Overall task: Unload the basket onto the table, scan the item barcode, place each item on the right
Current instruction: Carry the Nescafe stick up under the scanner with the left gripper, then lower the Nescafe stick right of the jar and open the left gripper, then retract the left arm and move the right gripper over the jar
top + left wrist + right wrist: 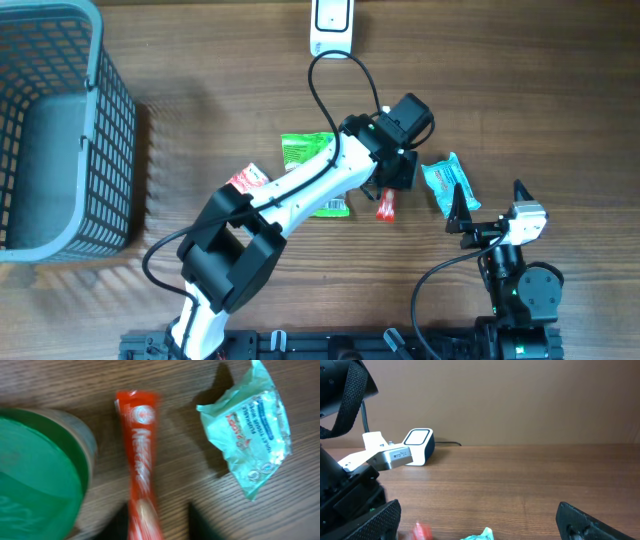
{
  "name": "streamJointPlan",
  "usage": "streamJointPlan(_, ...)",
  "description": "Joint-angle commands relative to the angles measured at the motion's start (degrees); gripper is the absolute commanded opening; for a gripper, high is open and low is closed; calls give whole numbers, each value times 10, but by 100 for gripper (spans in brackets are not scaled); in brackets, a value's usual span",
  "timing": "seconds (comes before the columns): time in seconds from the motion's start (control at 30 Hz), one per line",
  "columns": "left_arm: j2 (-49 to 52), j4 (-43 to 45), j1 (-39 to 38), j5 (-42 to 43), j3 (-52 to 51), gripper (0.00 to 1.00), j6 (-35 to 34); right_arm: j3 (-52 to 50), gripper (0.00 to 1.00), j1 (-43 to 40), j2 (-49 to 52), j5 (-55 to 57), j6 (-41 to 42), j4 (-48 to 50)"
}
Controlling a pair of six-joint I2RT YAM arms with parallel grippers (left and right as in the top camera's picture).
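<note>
Judging by its look, the red stick sachet [140,460] is a light, thin, limp foil tube with powder inside. It will probably sag at both ends if lifted by one point, its glossy skin may slide between hard fingers, and a firm squeeze would crease it rather than break anything. It is in the air above the tabletop [75,385], its near end running in between the fingers of the left gripper [160,521], which stand apart on either side of it with a gap showing, not clamped. A hold at that very end looks poor; pinching across the narrow width nearer the middle, farther ahead of the gripper, should keep the sachet straighter when it is offered to the scanner [332,25]. Which face carries the barcode cannot be told. A teal wipes packet [247,430] lies ahead of the gripper and off to the right in its view, apart from the sachet. The right gripper [482,522] hangs spread wide with nothing in it.
</note>
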Motion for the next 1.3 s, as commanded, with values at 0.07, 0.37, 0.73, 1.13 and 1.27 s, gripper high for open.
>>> streamJointPlan(0.07, -5, 10, -10, -6, 7, 83, -6, -1, 100, 2, -3, 8, 5, 2)
streamJointPlan(0.37, -111, -13, 39, -232, 52, 100, 24, -1, 100, 2, -3, 8, 5, 2)
streamJointPlan(0.73, -301, 75, 106, -297, 160, 100, 133, -1, 100, 2, -3, 8, 5, 2)
streamJointPlan(1.13, -407, 146, 161, -489, 214, 100, 333, 0, 100, 2, -3, -63, 215, 7)
streamJointPlan(1.27, -431, 134, 193, -488, 201, 100, 321, 41, 100, 2, 4, -157, 231, -14)
